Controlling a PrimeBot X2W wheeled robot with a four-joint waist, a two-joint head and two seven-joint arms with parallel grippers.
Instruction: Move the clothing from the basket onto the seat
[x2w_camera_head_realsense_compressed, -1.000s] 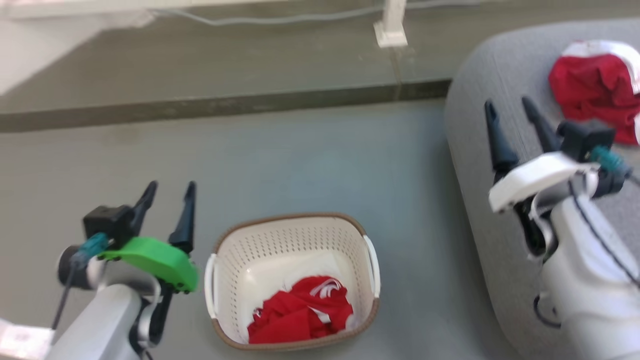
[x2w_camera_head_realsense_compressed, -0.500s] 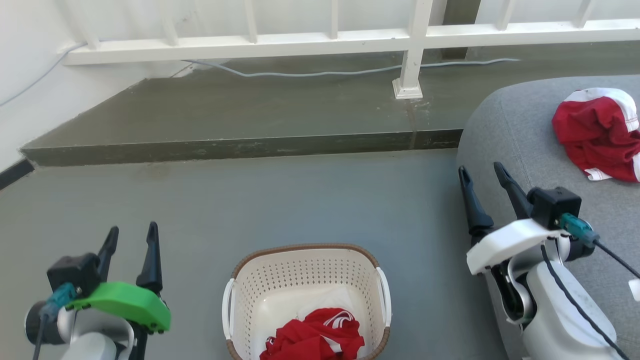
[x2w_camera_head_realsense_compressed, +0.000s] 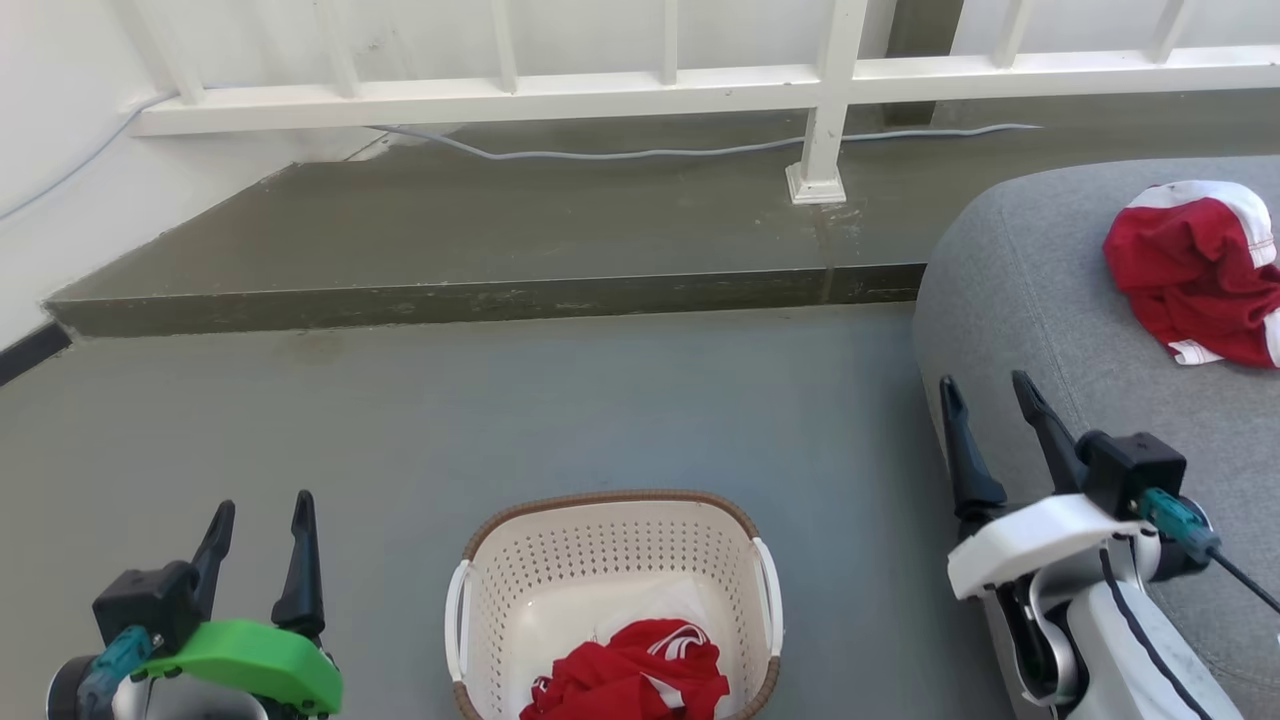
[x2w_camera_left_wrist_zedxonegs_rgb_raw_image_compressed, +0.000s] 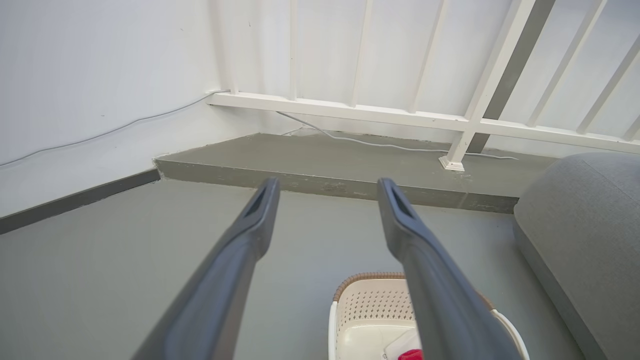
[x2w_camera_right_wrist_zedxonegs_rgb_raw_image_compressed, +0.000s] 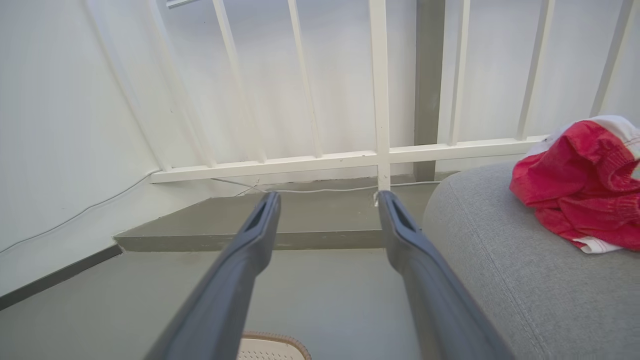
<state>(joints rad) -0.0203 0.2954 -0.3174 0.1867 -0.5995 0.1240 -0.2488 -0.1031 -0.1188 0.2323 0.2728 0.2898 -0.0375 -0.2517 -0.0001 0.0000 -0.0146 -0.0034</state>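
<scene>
While the left claw (x2w_camera_head_realsense_compressed: 263, 508) and right claw (x2w_camera_head_realsense_compressed: 984, 382) hang spread and empty beside the basket (x2w_camera_head_realsense_compressed: 610, 497), the clothing (x2w_camera_head_realsense_compressed: 630, 680) lies inside it; pinched loosely, thin fabric could snag the basket's rim, tipping it before reaching the seat (x2w_camera_head_realsense_compressed: 1010, 290).

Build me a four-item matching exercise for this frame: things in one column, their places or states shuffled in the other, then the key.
Things
1. striped red garment
2. white-trimmed red garment
3. left end effector
4. grey cable

Places or states
A. lying on the seat
B. running along the raised step under the railing
C. bunched in the basket
D. open, holding nothing, over the floor left of the basket

Pairs: 1-C, 2-A, 3-D, 4-B
</scene>
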